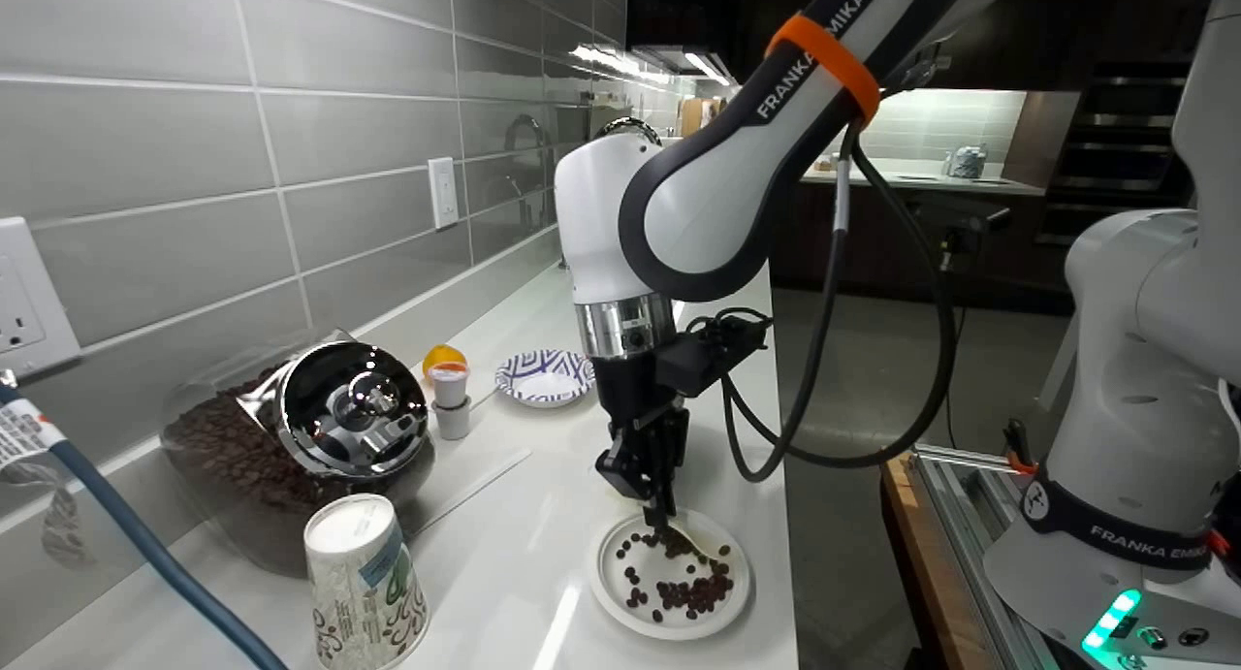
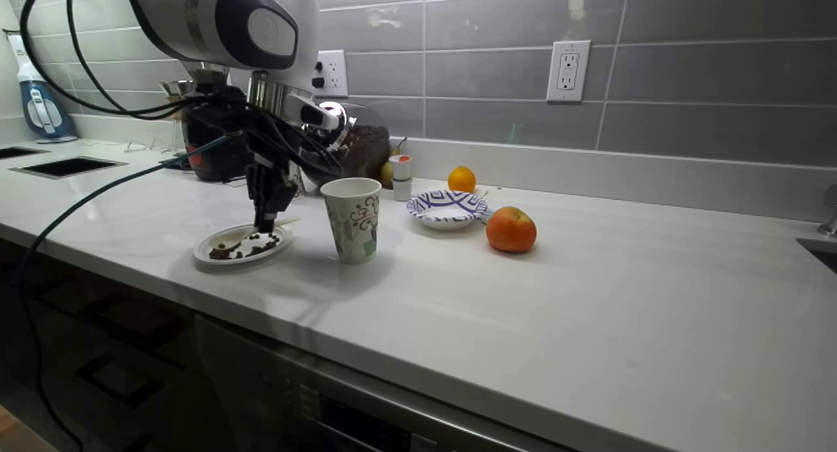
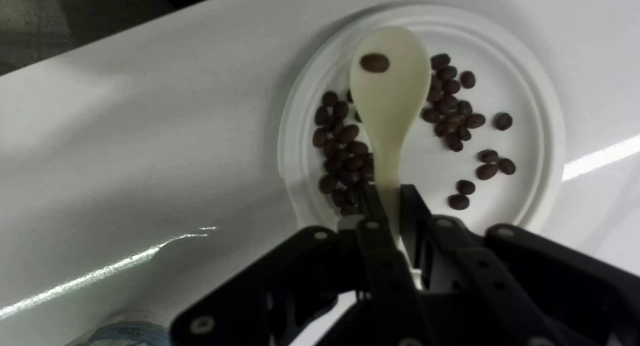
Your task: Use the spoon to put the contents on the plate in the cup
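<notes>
Spoon (image 3: 390, 85), pale cream, pinched by its handle: in the wrist view the fingers (image 3: 413, 206) of the gripper (image 3: 392, 201) press in from both sides, jaws clamped on it. Rounded end reaches out over the white plate (image 3: 552, 135); whether it touches the plate, cannot tell. One dark bean (image 3: 374, 63) lies in the hollow of the spoon.

Contents, small dark brown beans (image 3: 452, 116), spread on the plate: in the wrist view a dense patch on either side of the spoon, a few stragglers farther right. Plate flat on the white counter (image 2: 556, 321), near the front edge. Arm (image 1: 727, 185) comes down from above, gripper pointing downward.

Cup (image 2: 353, 223), white paper with green-grey pattern, upright, mouth up, near the plate but apart from it, in an exterior view. Second paper cup (image 1: 368, 592), narrow end up, near a clear jar (image 1: 233, 466) with dark filling and a chrome lid (image 1: 359, 408).

Along the wall: two small containers (image 1: 450, 389), stacked; orange fruit (image 2: 462, 180) near them. Blue-patterned dish (image 2: 444, 213) in both exterior views; red-orange fruit (image 2: 511, 229) just beside it. Grey tile (image 2: 503, 72) behind.
</notes>
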Motion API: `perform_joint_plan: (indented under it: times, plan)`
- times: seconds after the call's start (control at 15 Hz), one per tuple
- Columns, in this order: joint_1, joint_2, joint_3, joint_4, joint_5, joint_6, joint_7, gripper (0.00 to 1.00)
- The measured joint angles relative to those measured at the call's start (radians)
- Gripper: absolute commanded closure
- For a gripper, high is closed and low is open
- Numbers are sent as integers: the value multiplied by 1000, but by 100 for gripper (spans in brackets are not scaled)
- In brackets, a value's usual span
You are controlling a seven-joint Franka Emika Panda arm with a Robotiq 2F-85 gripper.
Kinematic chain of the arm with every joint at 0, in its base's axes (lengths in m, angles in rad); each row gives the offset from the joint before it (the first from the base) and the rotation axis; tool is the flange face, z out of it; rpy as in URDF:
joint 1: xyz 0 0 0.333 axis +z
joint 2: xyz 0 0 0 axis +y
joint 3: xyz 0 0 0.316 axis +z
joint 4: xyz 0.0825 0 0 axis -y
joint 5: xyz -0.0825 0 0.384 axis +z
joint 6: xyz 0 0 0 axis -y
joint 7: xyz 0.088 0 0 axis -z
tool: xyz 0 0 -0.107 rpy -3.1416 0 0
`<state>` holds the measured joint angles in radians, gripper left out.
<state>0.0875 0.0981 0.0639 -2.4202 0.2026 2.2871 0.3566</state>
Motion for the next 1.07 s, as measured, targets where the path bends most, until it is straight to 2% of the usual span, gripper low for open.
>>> perform_joint_plan:
  times: [0.27,0.67,1.07]
  plan:
    - [-17,-20,-27,41,1,-95,42,97]
    - [-53,-134,-60,95,-2,-242,136,97]
    - [-104,-256,-74,96,-9,-308,248,97]
